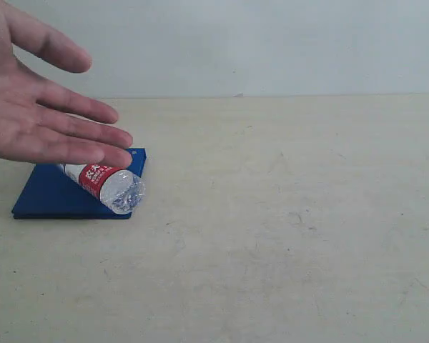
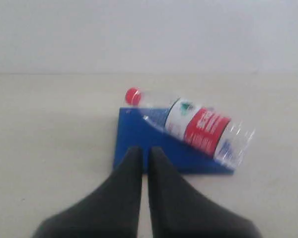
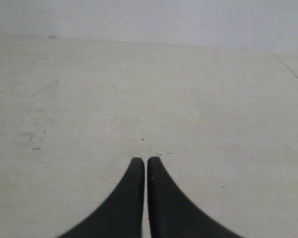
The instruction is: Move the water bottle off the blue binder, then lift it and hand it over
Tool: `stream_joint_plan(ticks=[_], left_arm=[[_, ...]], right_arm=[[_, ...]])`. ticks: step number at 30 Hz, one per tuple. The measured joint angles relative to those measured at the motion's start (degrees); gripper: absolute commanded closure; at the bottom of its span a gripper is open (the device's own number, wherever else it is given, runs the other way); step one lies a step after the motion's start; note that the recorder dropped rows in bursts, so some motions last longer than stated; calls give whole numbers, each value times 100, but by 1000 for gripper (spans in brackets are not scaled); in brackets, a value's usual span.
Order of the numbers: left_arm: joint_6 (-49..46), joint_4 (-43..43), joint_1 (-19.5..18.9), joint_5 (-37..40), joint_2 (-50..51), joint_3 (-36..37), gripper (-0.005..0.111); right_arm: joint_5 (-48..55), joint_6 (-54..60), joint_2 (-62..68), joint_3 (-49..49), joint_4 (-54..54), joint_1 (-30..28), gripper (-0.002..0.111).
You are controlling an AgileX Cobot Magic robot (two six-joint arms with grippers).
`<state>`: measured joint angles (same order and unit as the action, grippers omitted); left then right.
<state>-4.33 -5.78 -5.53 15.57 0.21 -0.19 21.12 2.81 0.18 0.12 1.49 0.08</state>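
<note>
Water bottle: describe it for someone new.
On the pale table, find the flat blue binder at the exterior view's left. The water bottle lies on its side across it: the only clear item, with a red cap and red-and-white label.

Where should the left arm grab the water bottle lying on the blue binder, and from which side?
Probably the labelled middle of the water bottle, from above, fingers straddling its width. It lies on its side, slanted across the blue binder, so the round body's two long sides are exposed there.
</note>
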Motion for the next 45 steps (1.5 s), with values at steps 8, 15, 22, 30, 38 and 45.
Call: stream_joint_plan(ticks=[8, 15, 22, 30, 38, 45], left_arm=[[1224, -4150, 0, -1557, 0, 0, 102], [433, -4658, 0, -1646, 0, 0, 102], [-10, -3973, 0, -2783, -8, -79, 102], [-73, -1885, 0, -752, 780, -1860, 102], [-1171, -3021, 0, -870, 4179, -1660, 102], [-501, -3020, 0, -2825, 6647, -1820, 98]], right_arm=[[0, 0, 0, 0, 0, 0, 108], [0, 0, 0, 0, 0, 0, 108], [0, 0, 0, 0, 0, 0, 108], [0, 0, 0, 0, 0, 0, 108], [0, 0, 0, 0, 0, 0, 108], [0, 0, 0, 0, 0, 0, 108]])
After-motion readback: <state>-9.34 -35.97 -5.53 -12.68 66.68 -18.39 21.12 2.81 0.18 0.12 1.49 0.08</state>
